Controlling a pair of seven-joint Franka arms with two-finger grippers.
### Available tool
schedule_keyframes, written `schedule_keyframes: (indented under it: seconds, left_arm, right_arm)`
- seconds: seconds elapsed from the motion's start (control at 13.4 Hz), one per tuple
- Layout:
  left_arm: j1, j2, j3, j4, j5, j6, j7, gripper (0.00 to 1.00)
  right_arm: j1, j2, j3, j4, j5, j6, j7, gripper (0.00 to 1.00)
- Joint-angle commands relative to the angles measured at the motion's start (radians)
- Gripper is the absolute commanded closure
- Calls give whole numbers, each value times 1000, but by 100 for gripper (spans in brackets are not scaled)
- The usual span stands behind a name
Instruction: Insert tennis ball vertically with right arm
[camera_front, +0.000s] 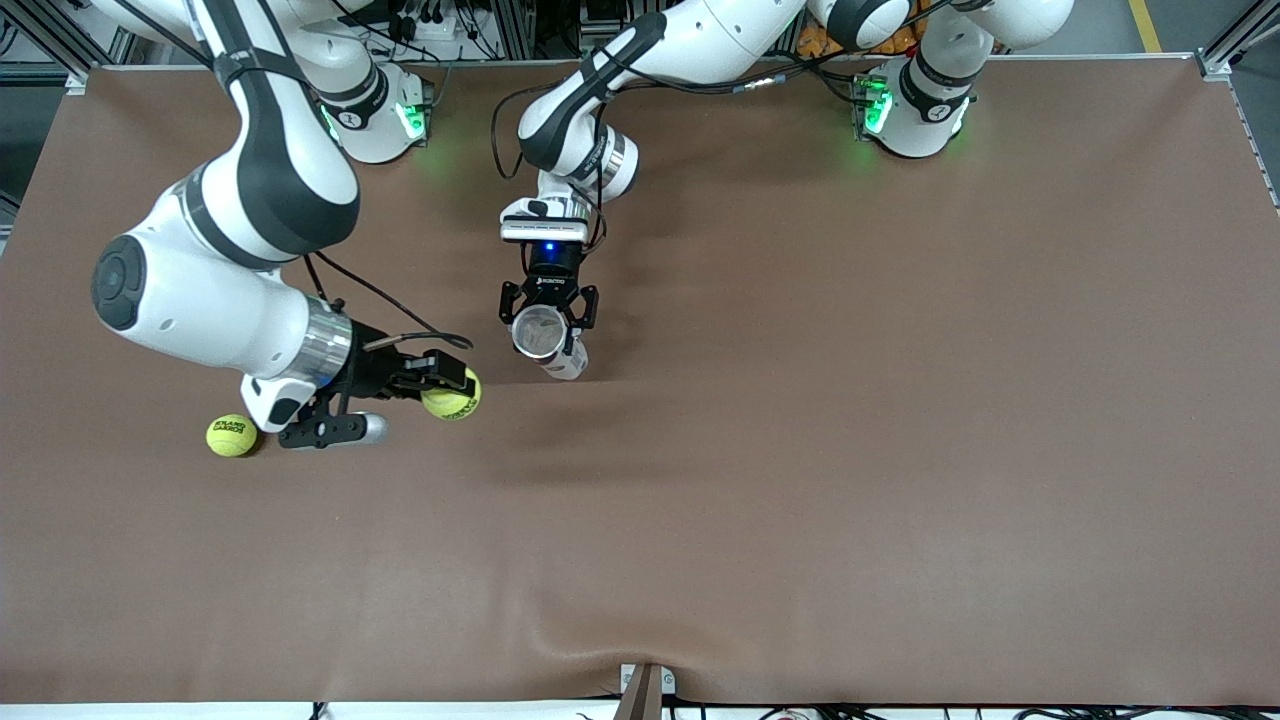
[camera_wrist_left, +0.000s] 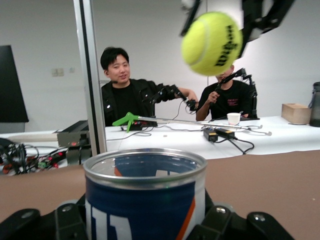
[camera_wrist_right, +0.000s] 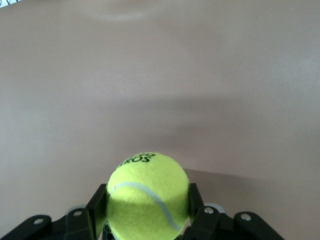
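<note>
Risk: the can (camera_front: 545, 340), pinched upright in the left hand (camera_front: 548, 318) over the tabletop (camera_front: 800, 450), has a mouth that looks barely wider than the ball, so an off-centre descent would likely catch the rim and knock the ball loose or tip the can. Right hand (camera_front: 440, 385) pinches the ball (camera_front: 452, 394) by its sides, in the air beside the can toward the right arm's end. Ball is yellow-green felt, black lettering, white seam; a second ball (camera_front: 231, 435) lies on the tabletop.
</note>
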Motion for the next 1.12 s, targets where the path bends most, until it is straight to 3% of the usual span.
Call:
schedule_keyframes:
  seconds: [0.0, 0.45, 1.05]
  left_arm:
    - [-12, 28, 11, 25, 37, -33, -19, 24]
    - [-12, 31, 11, 25, 39, -38, -41, 23]
    - [-13, 39, 11, 23, 43, -58, -62, 23]
  right_arm:
    - [54, -16, -8, -26, 8, 0, 70, 100]
    - [140, -19, -8, -102, -40, -2, 176, 100]
    - [166, -13, -8, -160, -51, 0, 202, 100]
